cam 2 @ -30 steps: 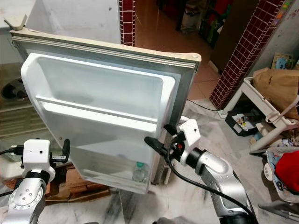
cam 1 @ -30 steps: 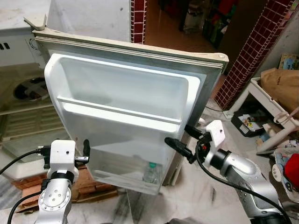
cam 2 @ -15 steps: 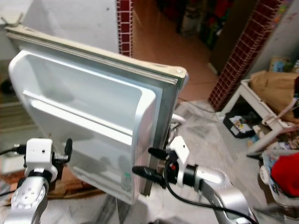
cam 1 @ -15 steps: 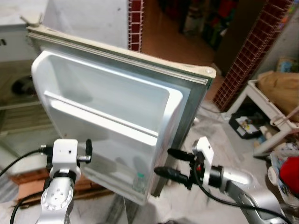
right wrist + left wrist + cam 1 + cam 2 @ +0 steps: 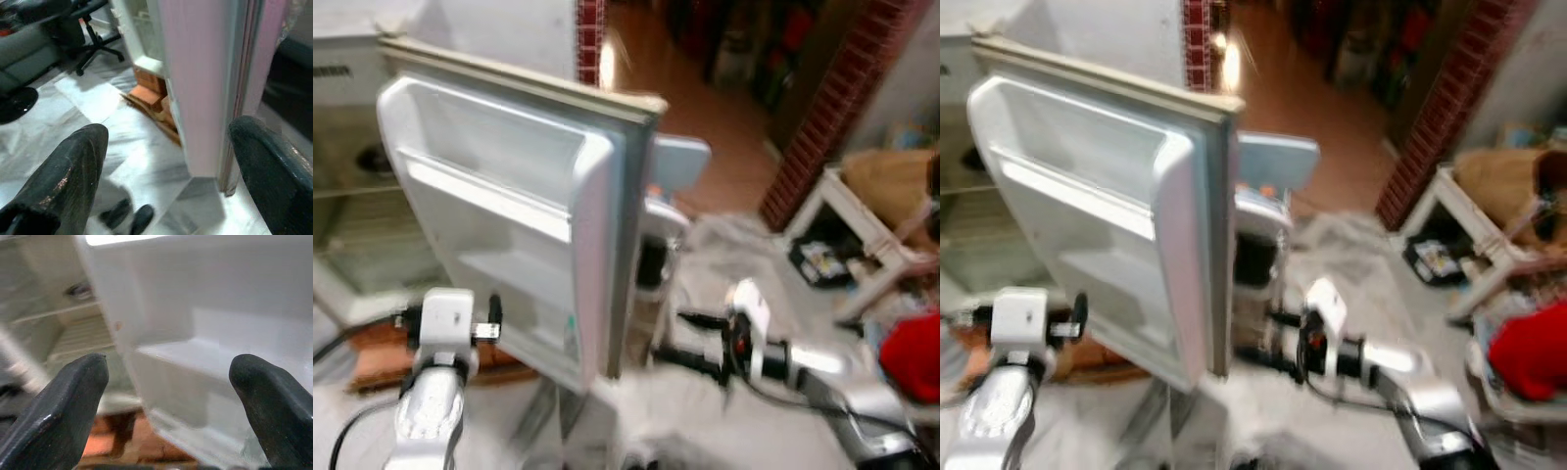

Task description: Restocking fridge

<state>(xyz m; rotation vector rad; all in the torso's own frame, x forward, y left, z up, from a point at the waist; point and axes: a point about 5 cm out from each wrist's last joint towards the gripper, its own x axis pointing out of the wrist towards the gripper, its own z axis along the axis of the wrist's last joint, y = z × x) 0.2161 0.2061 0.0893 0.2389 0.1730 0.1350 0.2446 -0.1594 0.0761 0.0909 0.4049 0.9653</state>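
While the head views are blurred, the right hand (image 5: 690, 338) sits low at centre right, fingers spread wide and holding nothing, just beside the free edge of the fridge door (image 5: 509, 196). From its wrist, that door edge (image 5: 205, 88) stands between the two fingers, above marble floor (image 5: 88, 112). At lower left the left hand (image 5: 171, 401) is also wide open and empty, facing the door's inner shelves (image 5: 195, 367). A red thing (image 5: 911, 357) and a white rack (image 5: 862, 230) lie at the right.
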